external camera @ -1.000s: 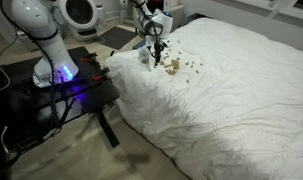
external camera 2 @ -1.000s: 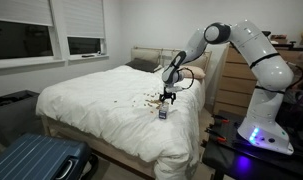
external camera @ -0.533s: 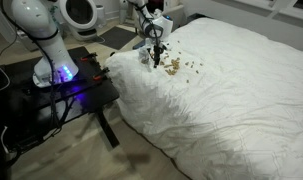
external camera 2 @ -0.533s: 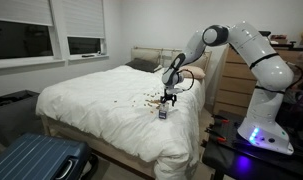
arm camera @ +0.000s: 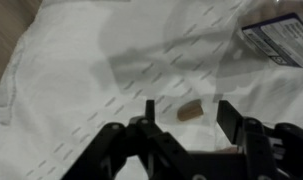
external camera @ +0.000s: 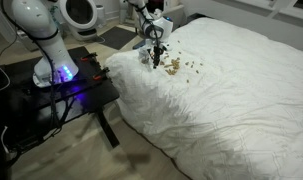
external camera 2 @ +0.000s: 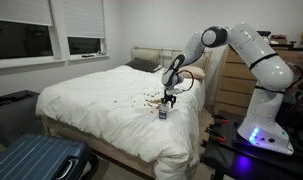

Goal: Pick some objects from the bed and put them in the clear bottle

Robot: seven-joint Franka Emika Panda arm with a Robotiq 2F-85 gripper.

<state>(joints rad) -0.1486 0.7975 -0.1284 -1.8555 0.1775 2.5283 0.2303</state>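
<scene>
In the wrist view my gripper (arm camera: 188, 114) hangs just over the white bed (arm camera: 81, 70), its jaws open. One tan-brown pellet (arm camera: 190, 111) lies between the black fingertips (arm camera: 148, 110), and neither tip touches it. The clear bottle (arm camera: 278, 33), with a printed label, shows at the top right edge. In both exterior views the gripper (external camera: 157, 58) (external camera 2: 168, 101) points down at the scattered objects (external camera: 177, 67) (external camera 2: 146, 100) near the edge of the bed (external camera: 231, 90) (external camera 2: 101, 105). The small bottle (external camera 2: 162, 114) stands on the duvet right beside the gripper.
The robot base glows blue on a black table (external camera: 76, 90) beside the bed. A blue suitcase (external camera 2: 31, 160) lies on the floor at the bed's foot. A wooden dresser (external camera 2: 226, 85) stands behind the arm, near the headboard (external camera 2: 151, 58).
</scene>
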